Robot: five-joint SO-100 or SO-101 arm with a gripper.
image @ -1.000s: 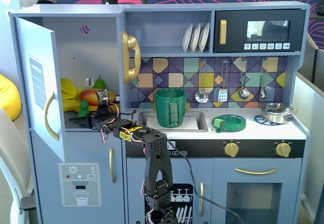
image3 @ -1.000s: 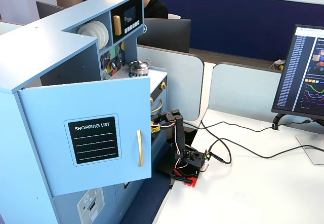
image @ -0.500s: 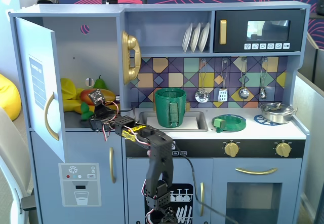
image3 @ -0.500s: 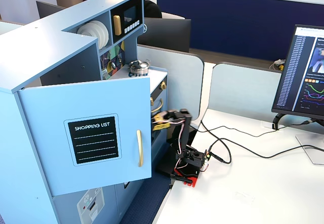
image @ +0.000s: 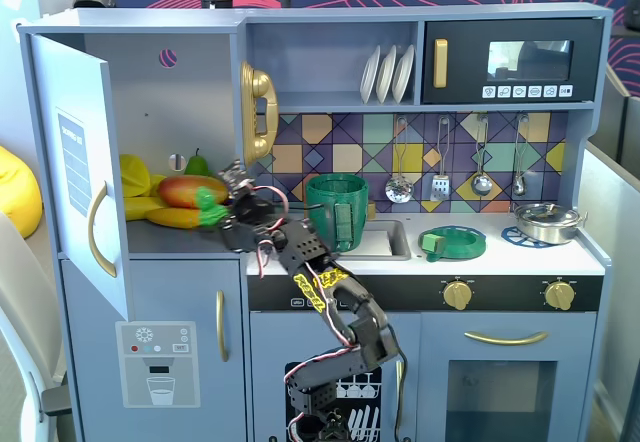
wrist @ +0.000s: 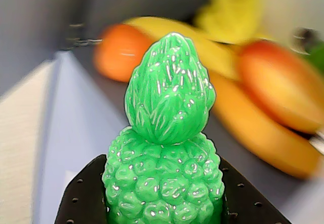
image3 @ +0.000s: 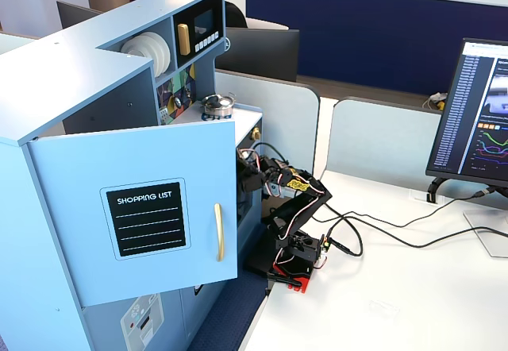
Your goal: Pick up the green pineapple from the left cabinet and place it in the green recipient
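The pineapple (wrist: 167, 168), bright green and bumpy with a pointed crown, stands upright between the two black jaws of the gripper (wrist: 164, 211), which clasp its lower body from both sides in the wrist view. In a fixed view the pineapple (image: 208, 205) is held off the shelf at the front opening of the cabinet (image: 190, 92), near its right-hand edge, with the gripper (image: 222, 202) just to its right. Behind it on the cabinet floor lie a mango (image: 190, 190), red and orange, a banana (image: 180, 218), a yellow fruit (image: 133, 174) and a pear (image: 197, 164) with a dark stem; the wrist view shows these blurred. The cabinet door (image: 75, 162) stands swung open to the left, its curved gold handle (image: 93, 230) facing outward. The arm (image: 320, 292) rises from its base low before the kitchen and bends leftward toward the cabinet. The pot (image: 337, 211), dark green with a strap handle, stands at the sink, right of the gripper and apart from it. A flat green dish (image: 453, 242) lies farther right on the counter. In another fixed view the door (image3: 135, 208) hides the gripper and the pineapple; only the arm (image3: 298, 204) shows.
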